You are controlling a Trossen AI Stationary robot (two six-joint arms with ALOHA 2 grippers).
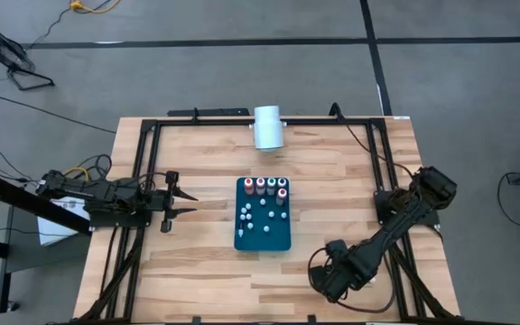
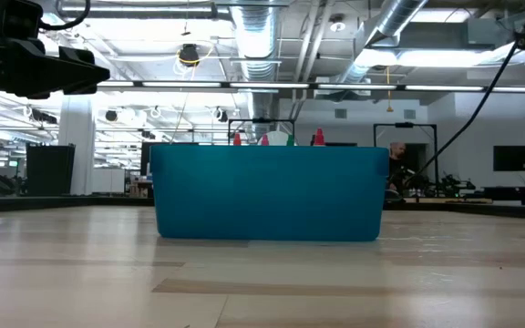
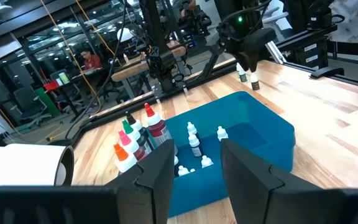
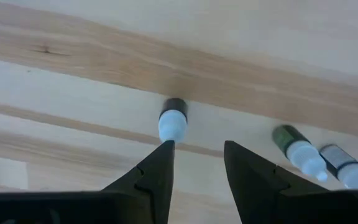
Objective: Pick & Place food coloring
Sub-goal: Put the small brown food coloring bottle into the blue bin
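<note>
A teal tray [image 1: 263,236] in the middle of the table holds the food coloring: taller bottles with red, green and dark bodies [image 3: 143,134] along its far side and small whitish ones [image 3: 194,142] in front of them. Three more small bottles stand on the bare wood near the right front: a dark one with a white cap [image 4: 172,121] and a pair [image 4: 297,148] beside it. My right gripper [image 4: 197,158] hangs open above them, pointing down, with the white-capped bottle just beyond one fingertip. My left gripper [image 1: 184,200] waits open and level, left of the tray.
A large white cylinder [image 1: 268,127] lies at the table's far edge. A black frame [image 1: 143,153] runs along the left, right and far sides. In the low view the tray's near wall [image 2: 267,193] hides all but the bottle caps. Bare wood lies around the tray.
</note>
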